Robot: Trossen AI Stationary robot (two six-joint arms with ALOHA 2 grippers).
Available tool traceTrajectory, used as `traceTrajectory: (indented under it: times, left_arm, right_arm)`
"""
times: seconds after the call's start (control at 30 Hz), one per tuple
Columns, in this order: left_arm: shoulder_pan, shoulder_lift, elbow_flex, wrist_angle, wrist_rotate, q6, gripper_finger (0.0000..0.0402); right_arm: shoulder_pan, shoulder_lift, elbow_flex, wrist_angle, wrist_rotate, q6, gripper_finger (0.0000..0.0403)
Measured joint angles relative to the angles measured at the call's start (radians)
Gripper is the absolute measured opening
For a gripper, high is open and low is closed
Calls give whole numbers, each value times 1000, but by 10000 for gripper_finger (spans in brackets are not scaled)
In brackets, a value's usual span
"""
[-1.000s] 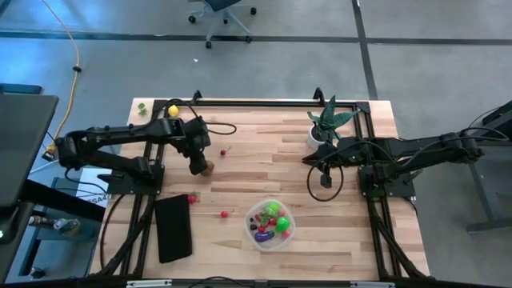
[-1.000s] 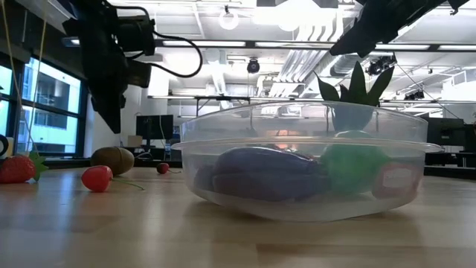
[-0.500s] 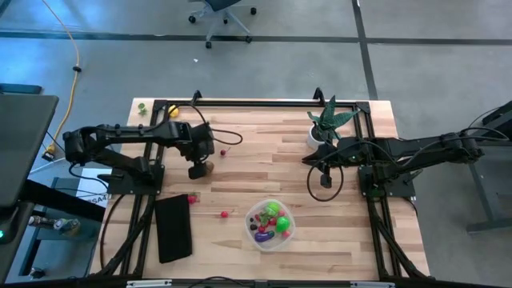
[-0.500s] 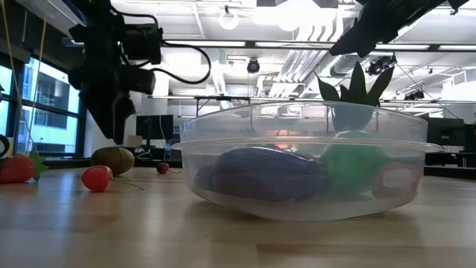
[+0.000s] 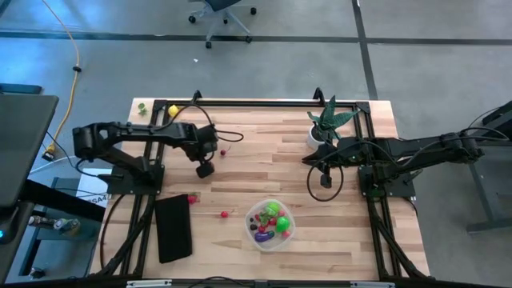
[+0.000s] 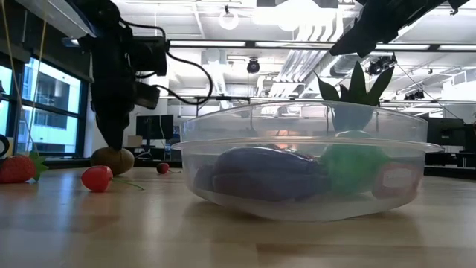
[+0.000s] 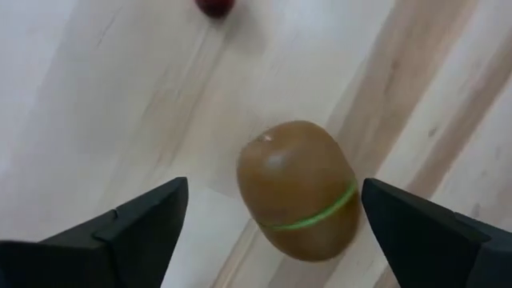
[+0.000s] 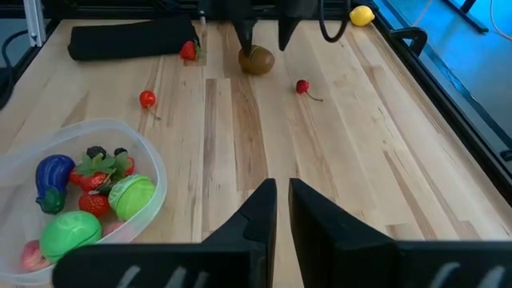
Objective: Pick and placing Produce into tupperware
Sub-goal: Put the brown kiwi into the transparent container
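While several toy pieces already lie in the clear round plastic tupperware [image 5: 270, 223] near the table's front edge, the left gripper [image 5: 205, 170] hangs wide-fingered over the brown toy kiwi [image 7: 297, 190]; red pieces wait loose. Farther right, the right gripper [image 5: 326, 181] idles, fingers nearly shut.

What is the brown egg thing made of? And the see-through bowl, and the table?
The brown kiwi looks like smooth, slightly shiny plastic: a green seam rings it, so it is probably a toy in two halves. The tupperware looks like thin clear plastic, since the produce inside shows through its wall. The table looks like pale wooden planks with visible grain.
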Motion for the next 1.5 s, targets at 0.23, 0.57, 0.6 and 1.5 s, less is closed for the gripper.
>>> traceTrajectory:
  times: [0.23, 0.57, 0.6, 1.5]
  left_arm:
    - [0, 39, 0, 7, -2, -60, 364]
    - [-15, 122, 0, 52, 17, -96, 363]
    - [-15, 135, 0, 53, 25, -97, 363]
    - [-14, 154, -1, 76, -1, -53, 254]
  right_arm:
    - [0, 0, 0, 0, 0, 0, 26]
    - [0, 0, 0, 0, 0, 0, 26]
    - [0, 0, 0, 0, 0, 0, 26]
    - [0, 0, 0, 0, 0, 0, 26]
